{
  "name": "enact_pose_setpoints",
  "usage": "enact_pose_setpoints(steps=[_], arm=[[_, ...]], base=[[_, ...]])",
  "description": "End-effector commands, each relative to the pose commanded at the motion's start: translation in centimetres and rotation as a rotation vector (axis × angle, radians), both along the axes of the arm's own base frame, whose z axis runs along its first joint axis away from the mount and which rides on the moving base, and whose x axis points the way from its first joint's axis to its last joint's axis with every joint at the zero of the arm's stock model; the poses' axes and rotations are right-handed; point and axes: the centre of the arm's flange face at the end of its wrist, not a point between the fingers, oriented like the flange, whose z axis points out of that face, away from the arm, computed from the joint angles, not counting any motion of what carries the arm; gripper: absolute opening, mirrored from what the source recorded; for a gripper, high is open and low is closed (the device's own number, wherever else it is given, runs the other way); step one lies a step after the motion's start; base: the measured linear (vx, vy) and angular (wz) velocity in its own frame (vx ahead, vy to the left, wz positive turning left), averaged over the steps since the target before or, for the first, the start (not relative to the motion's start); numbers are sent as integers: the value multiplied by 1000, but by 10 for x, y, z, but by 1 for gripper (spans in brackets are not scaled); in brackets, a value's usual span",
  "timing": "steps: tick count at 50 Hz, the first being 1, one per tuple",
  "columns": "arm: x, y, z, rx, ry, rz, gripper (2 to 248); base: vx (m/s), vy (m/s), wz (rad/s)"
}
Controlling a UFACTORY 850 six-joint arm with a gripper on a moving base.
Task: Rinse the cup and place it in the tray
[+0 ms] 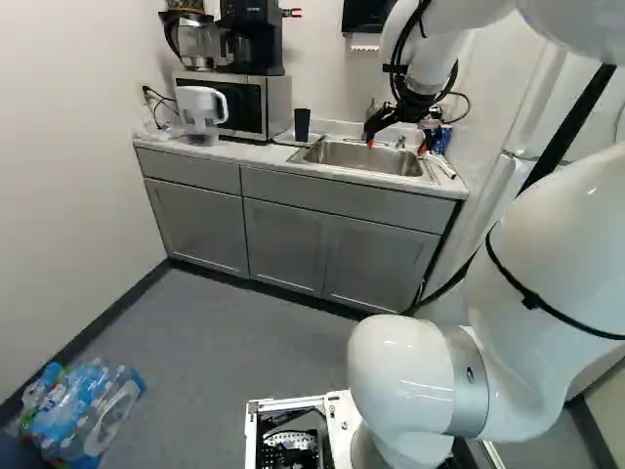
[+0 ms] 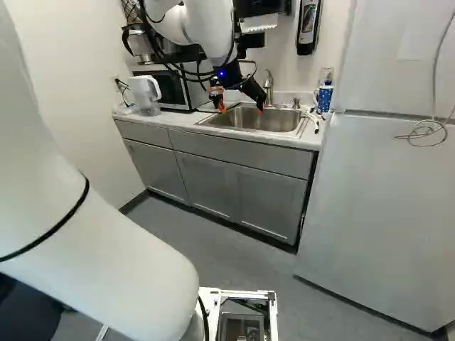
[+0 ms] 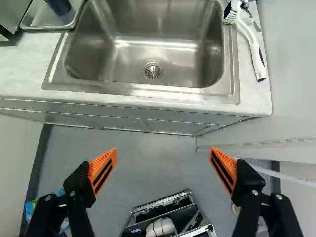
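Drain hole (image 3: 152, 70) in wrist view only, one dark cup (image 1: 302, 124) in one tray (image 3: 37, 17), one gripper (image 2: 241, 107), two fingers (image 3: 103, 170) wide apart

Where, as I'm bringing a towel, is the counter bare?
The counter is bare between tray and front edge, up to the sink, whose basin is also bare. It is crowded on the sink's other side, where brush and mug sit.
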Motion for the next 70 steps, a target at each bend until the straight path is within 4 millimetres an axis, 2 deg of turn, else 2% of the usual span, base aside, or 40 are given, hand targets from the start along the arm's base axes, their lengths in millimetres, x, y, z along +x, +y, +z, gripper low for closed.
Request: enact_pose_setpoints(steps=[34,52,70], arm=[[1,5,-15,-6,-27,15,247],[0,13,-36,-15,-63,36,247],[-2,23,-64,-26,-115,64,247]], base=[[0,0,0],[0,0,0],[0,0,0]])
